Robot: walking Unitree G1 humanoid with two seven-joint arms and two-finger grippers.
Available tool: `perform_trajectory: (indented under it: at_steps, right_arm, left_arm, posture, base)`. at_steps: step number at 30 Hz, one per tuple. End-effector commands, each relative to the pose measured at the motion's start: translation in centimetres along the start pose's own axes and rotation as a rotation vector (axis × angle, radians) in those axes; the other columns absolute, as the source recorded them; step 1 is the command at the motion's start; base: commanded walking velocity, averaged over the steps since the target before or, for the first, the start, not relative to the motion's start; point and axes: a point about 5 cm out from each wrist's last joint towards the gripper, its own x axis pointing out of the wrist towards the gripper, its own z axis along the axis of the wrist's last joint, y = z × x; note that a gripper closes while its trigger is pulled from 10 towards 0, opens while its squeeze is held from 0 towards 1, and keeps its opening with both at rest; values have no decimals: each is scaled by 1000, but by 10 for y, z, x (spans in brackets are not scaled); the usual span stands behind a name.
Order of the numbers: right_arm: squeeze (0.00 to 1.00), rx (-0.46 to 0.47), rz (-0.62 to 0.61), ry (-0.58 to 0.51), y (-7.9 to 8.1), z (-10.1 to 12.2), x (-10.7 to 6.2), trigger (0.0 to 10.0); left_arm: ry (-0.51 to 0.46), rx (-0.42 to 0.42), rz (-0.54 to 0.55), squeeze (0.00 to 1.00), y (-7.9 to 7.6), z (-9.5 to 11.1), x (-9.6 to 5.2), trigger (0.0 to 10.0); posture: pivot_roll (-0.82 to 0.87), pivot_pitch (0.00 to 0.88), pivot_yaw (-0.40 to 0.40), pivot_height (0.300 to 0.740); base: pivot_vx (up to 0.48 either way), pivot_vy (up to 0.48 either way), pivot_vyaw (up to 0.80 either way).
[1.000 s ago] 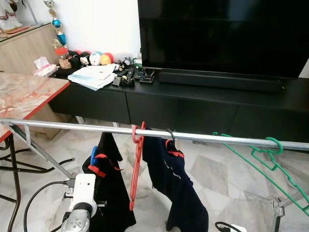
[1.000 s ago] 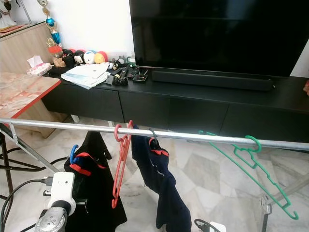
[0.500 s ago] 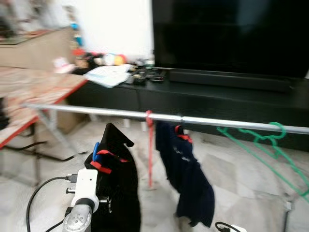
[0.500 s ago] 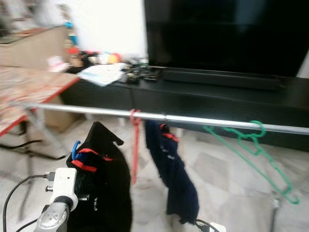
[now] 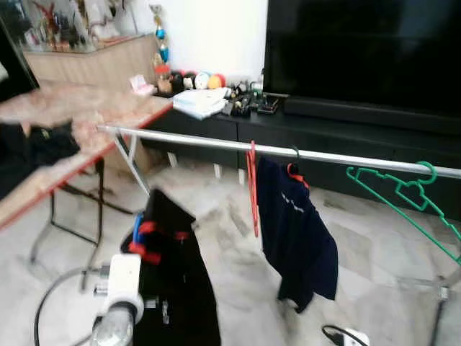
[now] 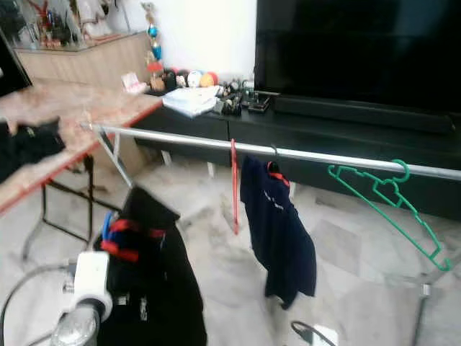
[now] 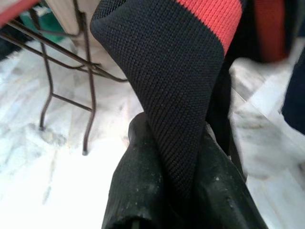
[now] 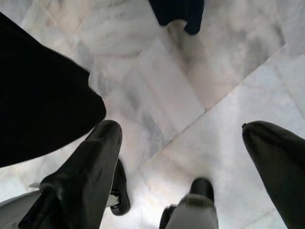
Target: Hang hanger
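Silver left arm (image 5: 115,328), white wrist block, black cable; blk fingers (image 8: 81,176).

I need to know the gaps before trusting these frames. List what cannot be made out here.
- Blue hanger inside the black garment: mostly hidden by fabric in the eye views.
- Left gripper: cloth covers the fingertips in the left wrist view.
- Green hanger: lower end cut off by the left eye view's right edge.
- Shelf clutter below the TV: too small and blurred.
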Motion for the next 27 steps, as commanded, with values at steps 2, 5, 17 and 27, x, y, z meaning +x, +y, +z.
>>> perform_trajectory:
  at_steps: [2, 5, 17, 27]
  right_arm:
    - [0, 5, 13, -11, 6, 4, 1, 10000]
    - [0, 5, 13, -11, 6, 4, 1, 10000]
    - [0, 10, 21, -16, 7, 4, 1, 10000]
    - [0, 12, 16, -15, 7, 3, 1, 10000]
  left_arm:
    - [-43, -12, 9, 0, 3, 12, 3, 10000]
    - [-41, -11, 8, 0, 3, 12, 3, 10000]
    - [-35, -13, 3, 0, 2, 12, 3, 10000]
    - [-35, -14, -8, 0, 1, 13, 4, 10000]
  posture:
    - [-38, 0, 75, 740]
    - [-39, 0, 75, 740]
    - [-37, 0, 74, 740]
    - [-38, 0, 78, 740]
  base:
    - [0, 480, 0]
    - [0, 480, 0]
    - [0, 480, 0]
    - [0, 480, 0]
